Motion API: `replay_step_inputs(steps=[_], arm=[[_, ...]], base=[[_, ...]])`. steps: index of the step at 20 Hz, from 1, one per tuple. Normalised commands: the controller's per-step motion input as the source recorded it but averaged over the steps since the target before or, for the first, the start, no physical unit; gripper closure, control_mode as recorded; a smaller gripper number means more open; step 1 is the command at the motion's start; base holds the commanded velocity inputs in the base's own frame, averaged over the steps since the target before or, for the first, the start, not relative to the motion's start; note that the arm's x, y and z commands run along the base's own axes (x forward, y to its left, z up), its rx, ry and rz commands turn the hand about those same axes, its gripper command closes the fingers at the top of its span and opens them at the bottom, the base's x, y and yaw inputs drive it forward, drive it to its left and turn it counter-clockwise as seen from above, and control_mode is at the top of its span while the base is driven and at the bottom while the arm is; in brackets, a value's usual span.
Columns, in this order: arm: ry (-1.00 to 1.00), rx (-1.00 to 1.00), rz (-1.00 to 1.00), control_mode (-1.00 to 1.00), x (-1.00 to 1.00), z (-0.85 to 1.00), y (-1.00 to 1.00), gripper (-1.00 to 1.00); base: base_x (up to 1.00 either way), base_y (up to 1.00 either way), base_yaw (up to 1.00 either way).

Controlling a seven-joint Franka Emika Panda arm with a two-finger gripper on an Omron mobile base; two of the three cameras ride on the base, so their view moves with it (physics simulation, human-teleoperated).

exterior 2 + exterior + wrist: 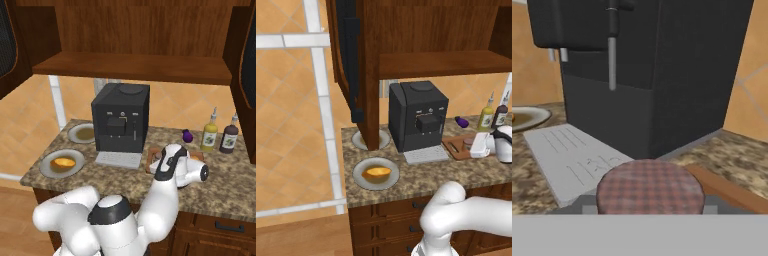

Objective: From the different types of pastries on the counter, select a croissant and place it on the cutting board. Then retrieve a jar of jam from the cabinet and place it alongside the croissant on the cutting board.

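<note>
The jar of jam (pixel 649 187), seen by its checked greyish-pink lid, stands low between my fingertips just in front of the coffee machine (pixel 657 70). My gripper (pixel 649 209) is shut on it. In the base views the gripper (pixel 473 145) (pixel 160 157) reaches level over the reddish cutting board (pixel 454 148) (pixel 150 163), with the jar's lid (pixel 468 142) (pixel 158 155) at its tip. An oval orange-brown pastry (pixel 377 173) (pixel 63 163) lies on a grey plate at the counter's left. The croissant is that pastry. The cabinet (pixel 426 62) (pixel 135 65) stands open above.
The cabinet door with its black handle (pixel 349 55) hangs open at the left, over a second plate (pixel 384 139) (pixel 82 133). Two bottles (pixel 486 116) (pixel 209 135) and a small purple item (pixel 461 121) stand at the back right. The granite counter (pixel 426 177) ends just left of the plates.
</note>
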Motion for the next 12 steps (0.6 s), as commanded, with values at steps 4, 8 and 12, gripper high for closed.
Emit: replay_step_inputs(steps=[4, 8, 12], arm=[[0.00, 0.00, 0.03, -1.00, 0.30, -0.07, 0.06, 1.00], [0.00, 0.01, 0.02, -1.00, 0.43, -0.05, -0.01, 1.00], [0.00, 0.00, 0.03, -1.00, 0.39, -0.18, -0.06, 1.00]], base=[[0.00, 0.00, 0.00], [0.00, 0.00, 0.00], [0.00, 0.00, 0.00]])
